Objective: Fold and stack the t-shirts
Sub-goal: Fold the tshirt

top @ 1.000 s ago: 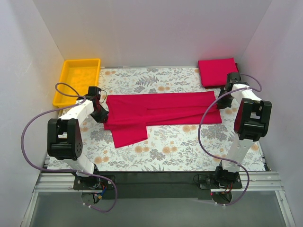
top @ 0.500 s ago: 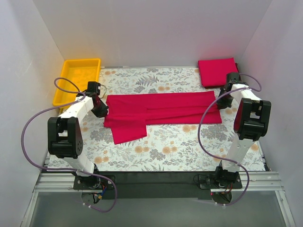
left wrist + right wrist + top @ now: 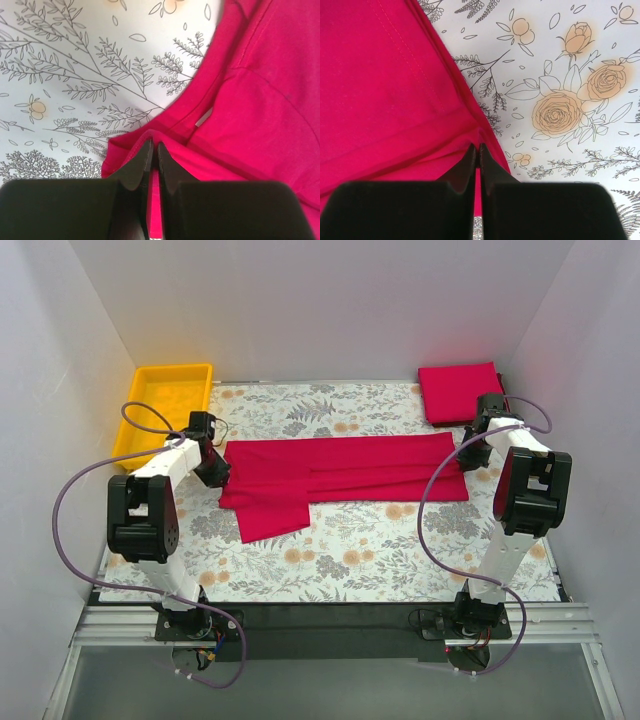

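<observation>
Pinching opposite ends of the spread t-shirt (image 3: 340, 472) across the middle of the worktop (image 3: 350, 550), the left gripper (image 3: 154, 150) and right gripper (image 3: 476, 149) each clamped only a thin hem, which looked liable to slip free if either arm pulled unevenly, dragging the loose sleeve (image 3: 272, 520) askew. Counted: two t-shirts, the folded t-shirt (image 3: 458, 390) lying at the far right corner; two grippers; one yellow tray (image 3: 170, 369) at the far left corner.

- spread t-shirt (image 3: 340, 472): soft, matt red cloth with stitched hems
- folded t-shirt (image 3: 458, 392), far right: the same matt cloth
- tray (image 3: 165, 410), far left: smooth yellow plastic
- table cover (image 3: 400, 540): smooth, flower-printed sheet
</observation>
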Controlling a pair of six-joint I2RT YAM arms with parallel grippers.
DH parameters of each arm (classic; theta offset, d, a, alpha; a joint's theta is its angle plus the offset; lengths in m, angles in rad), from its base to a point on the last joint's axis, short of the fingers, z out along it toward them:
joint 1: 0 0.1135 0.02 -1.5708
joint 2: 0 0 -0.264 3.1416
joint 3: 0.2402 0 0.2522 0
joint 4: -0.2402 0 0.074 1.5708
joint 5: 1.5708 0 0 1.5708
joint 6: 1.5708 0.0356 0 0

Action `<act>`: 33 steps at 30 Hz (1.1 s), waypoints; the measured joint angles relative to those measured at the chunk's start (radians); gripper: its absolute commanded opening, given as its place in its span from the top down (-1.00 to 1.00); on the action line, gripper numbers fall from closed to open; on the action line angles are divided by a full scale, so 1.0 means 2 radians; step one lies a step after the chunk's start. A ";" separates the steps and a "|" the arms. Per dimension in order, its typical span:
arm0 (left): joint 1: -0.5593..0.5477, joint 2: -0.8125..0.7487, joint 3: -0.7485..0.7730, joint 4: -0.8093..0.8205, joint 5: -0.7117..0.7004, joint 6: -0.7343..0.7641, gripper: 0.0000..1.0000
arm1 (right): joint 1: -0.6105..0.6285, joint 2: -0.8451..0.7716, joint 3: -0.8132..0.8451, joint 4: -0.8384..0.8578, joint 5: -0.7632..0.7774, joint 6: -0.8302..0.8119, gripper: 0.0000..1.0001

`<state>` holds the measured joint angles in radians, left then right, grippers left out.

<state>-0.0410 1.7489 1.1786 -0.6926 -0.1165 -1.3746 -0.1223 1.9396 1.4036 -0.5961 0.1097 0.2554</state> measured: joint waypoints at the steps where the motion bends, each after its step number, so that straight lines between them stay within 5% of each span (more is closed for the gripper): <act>1: 0.000 0.000 0.000 0.002 0.000 0.002 1.00 | 0.000 0.000 0.000 0.000 0.000 0.000 0.90; 5: -0.002 0.002 0.004 0.010 -0.002 0.009 1.00 | 0.000 0.000 -0.001 0.001 0.001 0.001 0.85; 9: -0.005 0.008 0.012 0.017 -0.004 0.015 0.74 | 0.000 0.000 -0.005 0.006 0.004 0.002 0.67; 16: -0.005 0.010 0.018 0.023 -0.019 0.026 0.06 | -0.001 -0.002 -0.006 0.014 0.014 -0.002 -0.03; 18: -0.005 0.009 0.023 0.021 -0.023 0.030 -0.27 | -0.001 -0.014 -0.010 0.015 0.013 -0.003 -0.21; 20: -0.007 0.002 0.029 0.019 -0.028 0.030 -0.45 | 0.002 -0.031 -0.016 0.015 0.013 -0.004 -0.27; 28: -0.056 -0.123 0.016 0.000 -0.039 0.025 -0.55 | 0.080 -0.164 -0.076 0.032 0.003 0.001 -0.33; 33: -0.113 -0.237 -0.085 -0.002 -0.031 0.006 -0.54 | 0.181 -0.240 -0.176 0.078 -0.051 0.021 -0.30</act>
<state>-0.2661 1.2747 1.0092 -0.6956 -0.1783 -1.3636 0.2401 1.4605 1.0519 -0.4393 0.0071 0.2970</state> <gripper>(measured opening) 0.773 0.654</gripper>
